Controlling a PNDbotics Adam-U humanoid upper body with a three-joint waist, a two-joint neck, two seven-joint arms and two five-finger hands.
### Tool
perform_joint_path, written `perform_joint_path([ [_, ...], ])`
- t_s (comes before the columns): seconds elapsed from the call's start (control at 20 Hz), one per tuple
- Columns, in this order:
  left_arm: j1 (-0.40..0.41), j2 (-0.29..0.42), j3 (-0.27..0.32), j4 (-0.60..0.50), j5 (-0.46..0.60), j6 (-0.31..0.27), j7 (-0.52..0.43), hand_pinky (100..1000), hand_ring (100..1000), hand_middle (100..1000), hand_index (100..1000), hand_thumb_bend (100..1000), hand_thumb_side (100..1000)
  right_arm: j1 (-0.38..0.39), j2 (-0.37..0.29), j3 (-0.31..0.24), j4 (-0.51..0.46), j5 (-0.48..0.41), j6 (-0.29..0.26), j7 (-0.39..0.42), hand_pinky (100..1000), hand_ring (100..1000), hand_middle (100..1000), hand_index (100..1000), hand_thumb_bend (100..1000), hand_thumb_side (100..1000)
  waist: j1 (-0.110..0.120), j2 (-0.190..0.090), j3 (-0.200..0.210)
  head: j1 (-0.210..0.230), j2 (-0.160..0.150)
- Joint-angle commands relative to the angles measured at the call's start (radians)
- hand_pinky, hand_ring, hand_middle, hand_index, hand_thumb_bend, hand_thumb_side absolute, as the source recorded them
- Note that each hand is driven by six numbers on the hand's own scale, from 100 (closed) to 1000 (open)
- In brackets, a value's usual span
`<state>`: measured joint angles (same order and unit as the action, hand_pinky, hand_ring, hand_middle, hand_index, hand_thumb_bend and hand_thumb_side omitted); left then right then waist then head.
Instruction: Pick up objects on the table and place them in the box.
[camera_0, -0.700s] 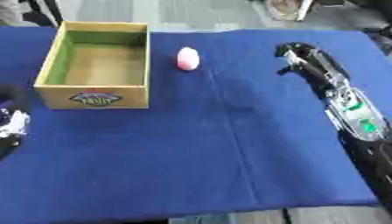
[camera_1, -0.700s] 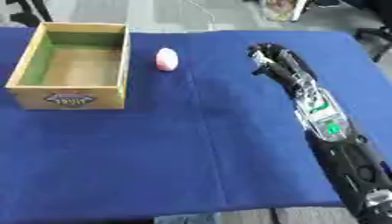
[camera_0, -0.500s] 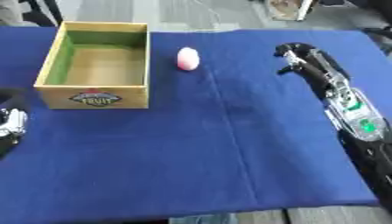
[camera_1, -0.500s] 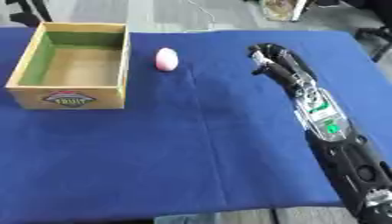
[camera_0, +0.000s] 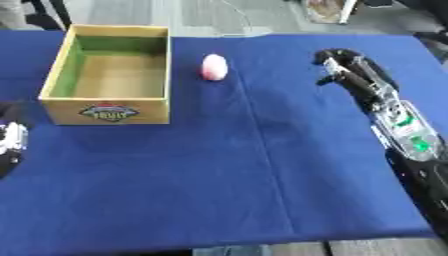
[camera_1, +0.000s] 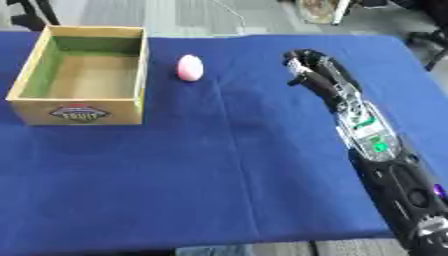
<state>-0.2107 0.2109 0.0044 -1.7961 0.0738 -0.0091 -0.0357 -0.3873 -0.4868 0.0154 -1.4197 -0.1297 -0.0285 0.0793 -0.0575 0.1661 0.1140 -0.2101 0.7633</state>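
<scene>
My right hand (camera_1: 308, 67) is hovering over the blue table (camera_0: 262, 165) with fingers curled on nothing, well apart from the pink egg (camera_0: 213, 66). The egg is lying beside the box (camera_0: 109, 75). My left hand (camera_0: 10, 145) is resting at the left edge; I cannot tell its fingers.

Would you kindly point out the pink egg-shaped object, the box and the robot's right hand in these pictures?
pink egg-shaped object (camera_0: 213, 67), left eye view, on the middle of its body.
box (camera_0: 107, 110), left eye view, on its front wall near the label.
right hand (camera_1: 308, 67), right eye view, on the back of the hand.

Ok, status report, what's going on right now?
Right hand curled, holding nothing, right of pink egg-shaped object. Object on cloth beside box. Left hand idle at left edge. Nothing between.
</scene>
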Motion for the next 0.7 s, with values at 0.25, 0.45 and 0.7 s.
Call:
perform_joint_path([
  [0.25,-0.012,0.017,-0.001,-0.024,-0.004,-0.012,-0.025,641,780,548,674,272,100,-0.07,-0.076,0.029,-0.017,0.03,-0.014,0.029,633,928,698,779,100,436,-0.001,-0.013,0.014,-0.006,-0.01],
  [0.45,-0.018,0.018,-0.007,-0.025,-0.001,-0.018,-0.038,642,781,550,680,365,100,-0.136,-0.108,0.066,0.016,0.07,-0.029,0.071,646,937,724,802,100,361,-0.004,-0.009,0.029,-0.016,-0.014],
  [0.7,-0.028,0.019,-0.019,-0.026,0.002,-0.022,-0.055,643,782,550,682,358,100,-0.241,-0.116,0.109,0.105,0.143,-0.07,0.141,686,993,785,851,100,299,-0.007,-0.005,0.062,-0.028,-0.021],
])
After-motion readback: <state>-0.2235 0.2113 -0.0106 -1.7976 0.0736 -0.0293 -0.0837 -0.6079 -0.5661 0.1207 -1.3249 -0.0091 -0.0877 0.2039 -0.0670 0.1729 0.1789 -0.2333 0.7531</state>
